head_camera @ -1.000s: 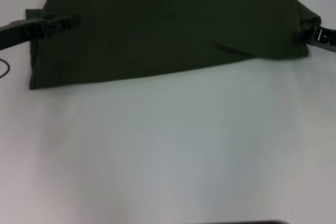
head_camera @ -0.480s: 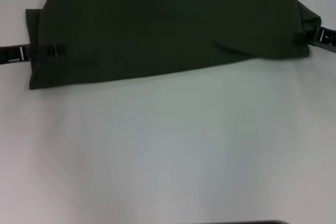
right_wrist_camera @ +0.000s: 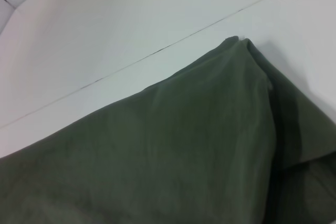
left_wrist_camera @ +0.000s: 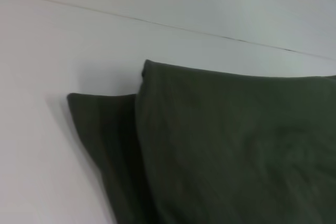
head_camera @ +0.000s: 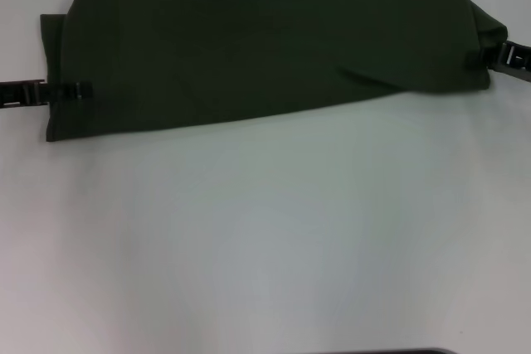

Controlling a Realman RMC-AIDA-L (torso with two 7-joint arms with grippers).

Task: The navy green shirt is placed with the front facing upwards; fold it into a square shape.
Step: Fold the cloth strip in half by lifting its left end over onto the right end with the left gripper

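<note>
the navy green shirt [head_camera: 265, 47] lay as a long folded band across the far part of the bench [head_camera: 274, 238], one claw at each short end. left claw [head_camera: 79, 91] sat low on the band's left end, tip overlapping the cloth edge; couldn't tell from any view whether it was spread or pinching fabric. right claw [head_camera: 502, 54] was at the right end, tip mostly hidden behind the cloth, so same answer: couldn't tell.

no print or collar visible, only plain cloth on top.

risks as i judged them:
- beside the left claw an under-layer [left_wrist_camera: 100, 129] stuck out past the top layer. a grab that took only one layer would split the stack and the next fold would come out skewed.
- near the right claw the end was bunched into a peak [right_wrist_camera: 236, 45] with a diagonal crease running inward. folding over it would lock in a lump, not a flat square.
- the band sat tilted, right end farther back than left. uneven claw travel would make the edges miss.
- claws low on the bench: dragging could slide the whole band rather than lift it.
</note>
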